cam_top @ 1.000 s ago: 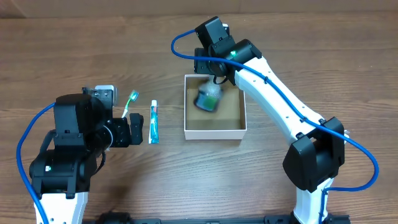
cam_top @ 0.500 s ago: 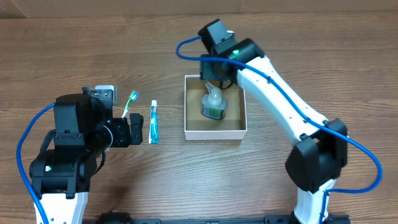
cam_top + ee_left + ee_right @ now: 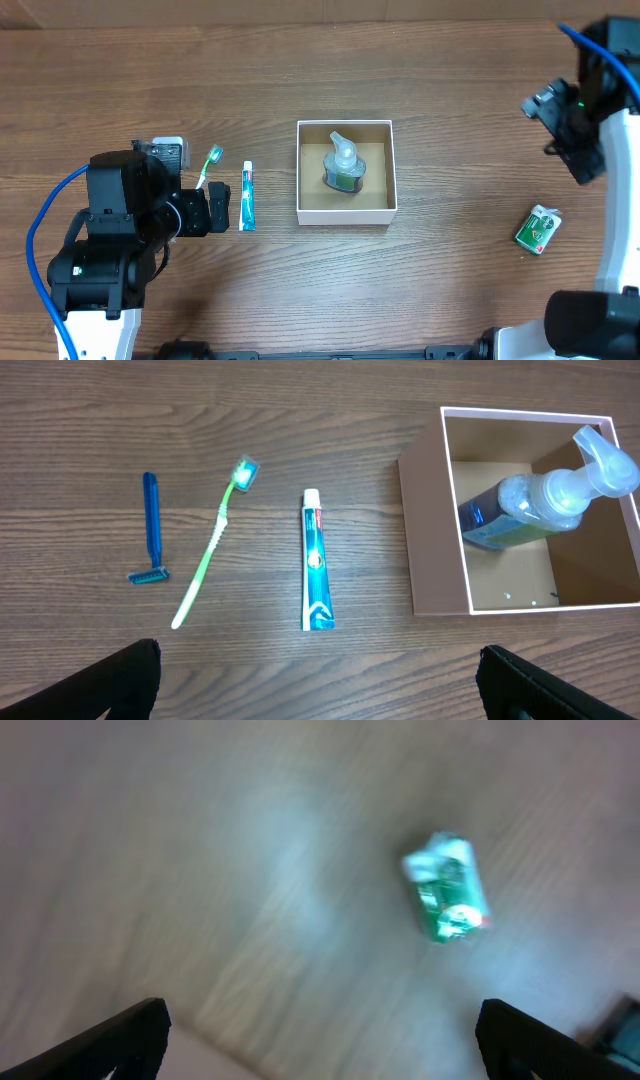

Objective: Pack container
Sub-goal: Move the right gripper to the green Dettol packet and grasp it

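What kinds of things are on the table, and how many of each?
razor: 1
toothbrush: 1
toothpaste: 1
bottle: 1, inside the box
green packet: 1
box: 1
Total: 6

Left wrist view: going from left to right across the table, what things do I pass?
razor → toothbrush → toothpaste tube → cardboard box

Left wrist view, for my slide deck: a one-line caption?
Beside a white-rimmed cardboard box holding a clear pump bottle lie a blue razor, green toothbrush and white-and-teal toothpaste tube.
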Tool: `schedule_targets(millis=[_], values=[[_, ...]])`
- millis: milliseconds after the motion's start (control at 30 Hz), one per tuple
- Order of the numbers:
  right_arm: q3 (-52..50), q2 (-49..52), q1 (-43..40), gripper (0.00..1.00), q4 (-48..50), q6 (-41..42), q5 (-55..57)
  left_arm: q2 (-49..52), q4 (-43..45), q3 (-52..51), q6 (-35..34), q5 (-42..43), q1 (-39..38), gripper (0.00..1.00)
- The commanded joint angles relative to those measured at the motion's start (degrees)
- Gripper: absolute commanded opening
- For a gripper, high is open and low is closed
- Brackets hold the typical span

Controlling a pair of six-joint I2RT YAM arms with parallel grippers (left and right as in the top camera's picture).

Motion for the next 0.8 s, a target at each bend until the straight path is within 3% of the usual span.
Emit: schedule_targets(millis=[0, 333, 433, 600, 767], values=[[-8.74, 0.66, -5.18, 1.0, 2.97, -2.05, -2.12, 0.17, 0.24, 1.49, -0.61, -0.2, -0.11, 1.0], [-37.94, 0.66, -14.62, 1.0, 23.82, -6.43, -5.62, 0.31, 0.55, 1.49, -0.59, -0.61, -0.11, 1.0], [-42.49, 0.66, -16.31, 1.0, 30.1, -7.39, -5.62, 1.01, 0.42, 1.49, -0.61, -0.57, -0.11, 1.0], [-49.22, 0.81, -17.2, 1.0, 44.41, -15.65, -5.6, 3.13, 0.11, 1.49, -0.61, -0.52, -0.11, 1.0], [-51.19, 0.83, -17.2, 1.0, 48.41, -19.52, -5.62, 3.76, 0.04, 1.49, -0.63, -0.37, -0.11, 1.0]])
